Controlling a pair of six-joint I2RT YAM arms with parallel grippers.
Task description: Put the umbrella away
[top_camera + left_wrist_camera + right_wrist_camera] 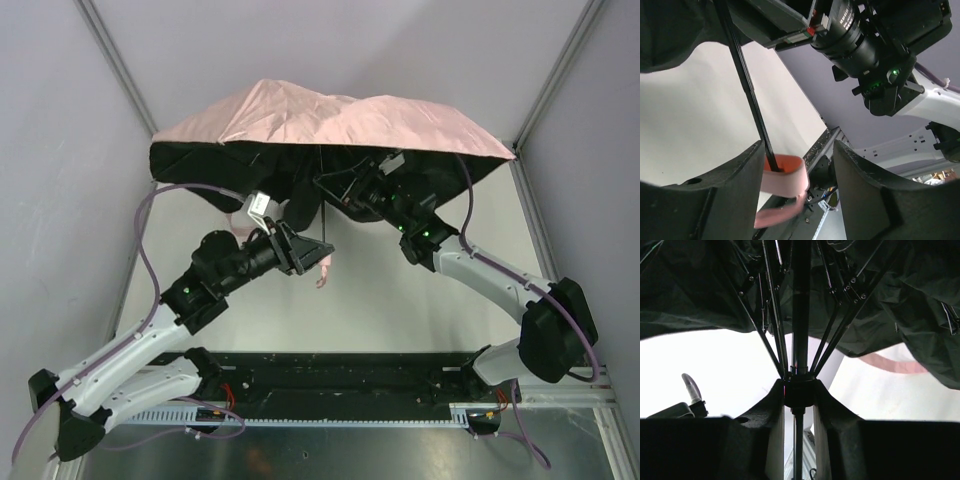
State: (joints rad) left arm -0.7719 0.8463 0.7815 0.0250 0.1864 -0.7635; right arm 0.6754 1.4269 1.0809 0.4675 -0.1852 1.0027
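Note:
The umbrella (330, 120) stands open at the back of the table, pale pink on top and black underneath. My left gripper (315, 255) is open around its small pink handle (785, 175). The handle sits by the left finger (740, 170), with a wide gap to the right finger. The slim black shaft (747, 85) rises from the handle and the pink strap (775, 216) hangs below it. Under the canopy my right gripper (799, 390) is shut on the black runner (799, 395), where the ribs (840, 325) meet the shaft.
The white table (400, 300) is boxed in by grey walls with metal corner posts (560, 70). The canopy spans most of the back width. A black base rail (330, 375) runs along the near edge. The right arm's wrist (860, 45) hangs close above my left gripper.

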